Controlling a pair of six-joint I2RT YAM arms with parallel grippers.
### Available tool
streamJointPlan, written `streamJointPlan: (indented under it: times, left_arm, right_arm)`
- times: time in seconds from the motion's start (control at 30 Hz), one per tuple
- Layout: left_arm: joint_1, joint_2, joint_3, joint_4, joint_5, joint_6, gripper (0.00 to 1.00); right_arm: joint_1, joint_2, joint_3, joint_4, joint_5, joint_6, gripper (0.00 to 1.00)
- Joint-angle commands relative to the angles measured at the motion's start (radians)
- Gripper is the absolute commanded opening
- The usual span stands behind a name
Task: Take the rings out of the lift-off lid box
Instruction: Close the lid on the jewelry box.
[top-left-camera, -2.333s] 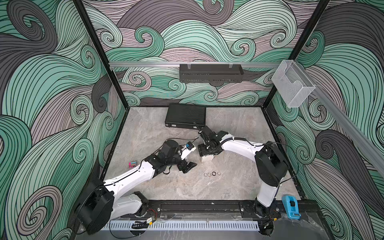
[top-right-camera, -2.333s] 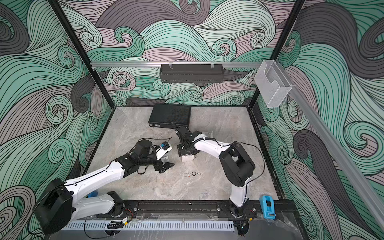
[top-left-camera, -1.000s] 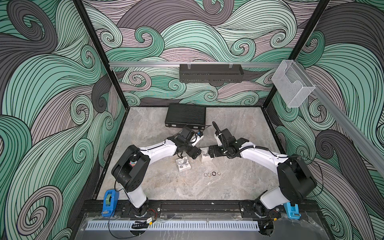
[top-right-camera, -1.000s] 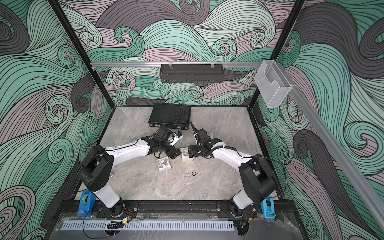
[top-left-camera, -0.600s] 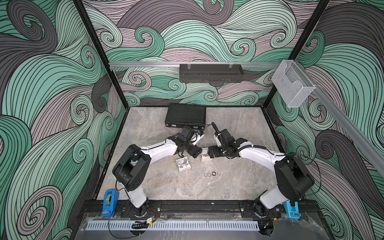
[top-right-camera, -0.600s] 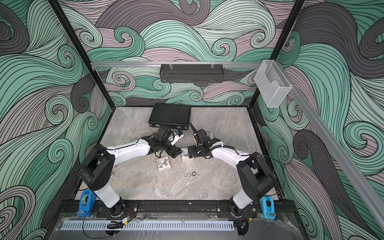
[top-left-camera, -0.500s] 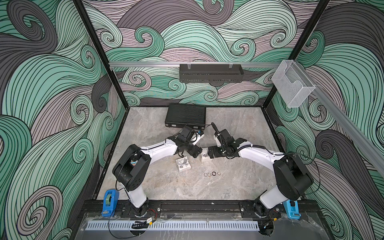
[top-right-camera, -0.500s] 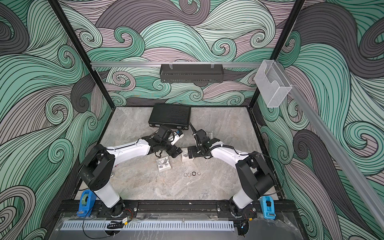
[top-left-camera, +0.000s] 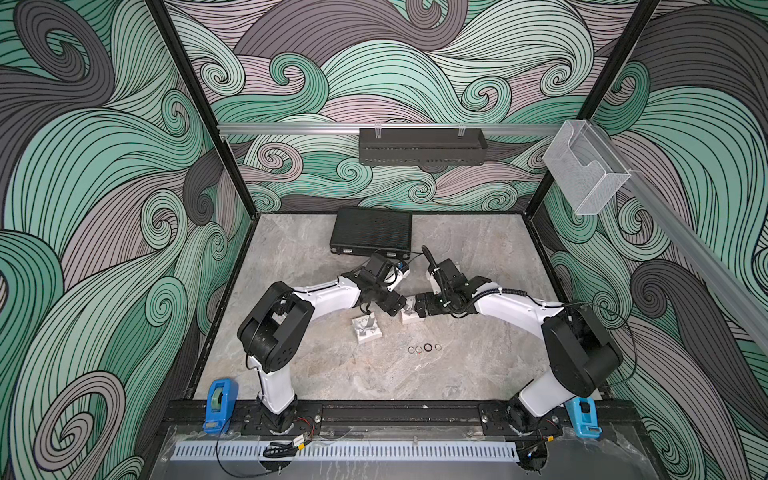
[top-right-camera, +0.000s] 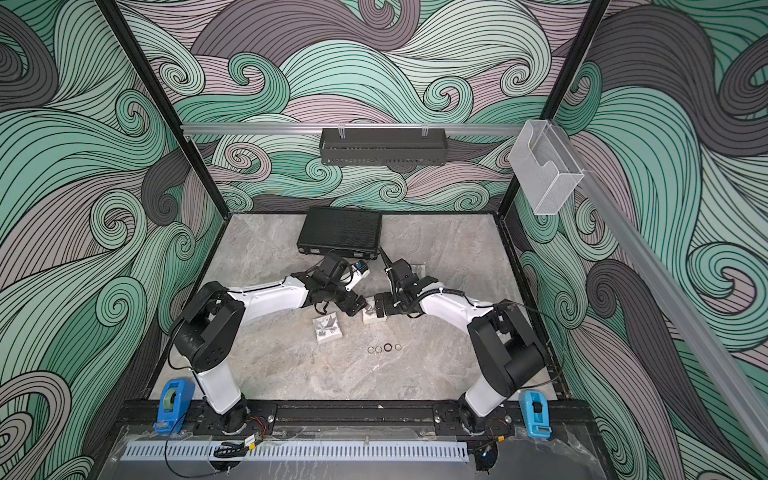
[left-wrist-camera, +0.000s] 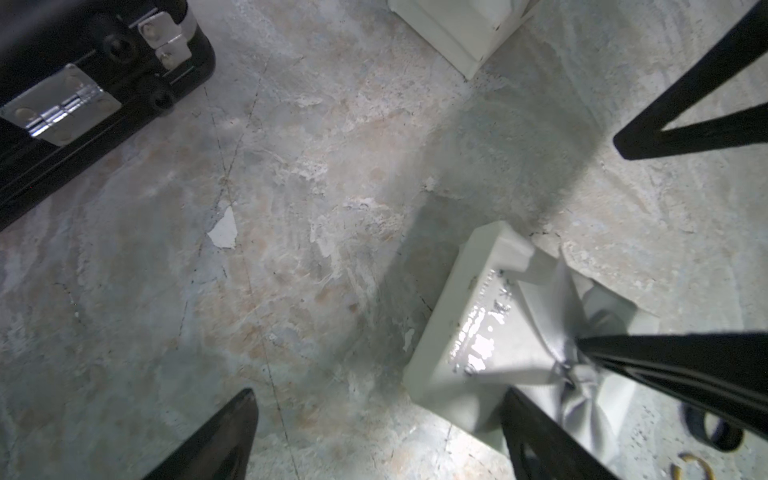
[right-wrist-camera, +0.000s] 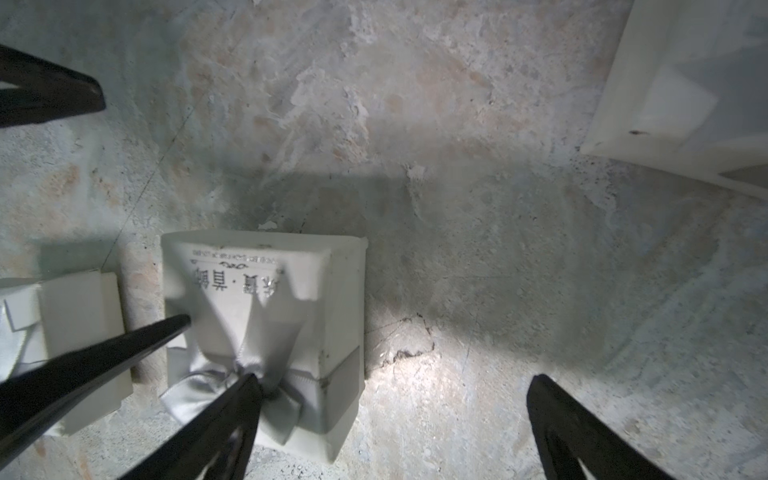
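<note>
Both tools wide, nothing held. Right tool (right-wrist-camera: 392, 376): one fingertip sits on the grey bow of the lift-off lid box (right-wrist-camera: 266, 316), and the other stands clear of it over bare worktop (right-wrist-camera: 478, 124). Left tool (left-wrist-camera: 376, 392) comes in from the opposite side, and one of its fingers reaches the lid's edge.

Risks, as judged:
- A finger snags the bow, so the whole box drags or tips instead of the lid lifting free.
- Two tools crowd one small box, so their fingers may clash.
- A shove toward the base rail would scatter the rings (top-left-camera: 427, 346).

Rings: four in a row on the worktop, three pale and one black, near both tools on the base side.

Containers:
- Lift-off lid box: between the tools, lid appears on, contents hidden.
- Second ribbon-tied white box (top-left-camera: 366, 328): just beside the left tool. Whole box or lid only, cannot tell.
- White box piece (right-wrist-camera: 685, 83): beyond the right tool, contents unclear.
- Black latched case (top-left-camera: 371, 232): shut, on the far side of both tools.
</note>
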Motion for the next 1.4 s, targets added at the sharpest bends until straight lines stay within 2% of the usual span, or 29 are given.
streamJointPlan:
  times: [0.0,0.47,1.07,1.2,1.37]
  left_arm:
    - [-0.005,0.02,0.032,-0.003,-0.003,-0.008,0.92]
    - [-0.005,0.045,0.016,0.001,-0.003,-0.019,0.92]
    - [-0.005,0.006,-0.034,0.004,-0.006,-0.032,0.92]
    - [-0.005,-0.054,-0.035,-0.02,-0.024,-0.018,0.92]
    - [-0.005,-0.221,-0.098,0.005,-0.064,0.001,0.92]
  right_arm:
    - [0.002,0.01,-0.004,-0.003,0.002,0.009,0.99]
    - [0.003,0.029,-0.016,-0.028,0.076,0.024,0.99]
    - [0.01,0.013,-0.032,-0.034,0.096,0.017,0.99]
    - [0.026,-0.023,0.005,-0.052,0.108,-0.025,0.99]
    - [0.073,-0.061,0.039,-0.063,0.128,-0.065,0.99]
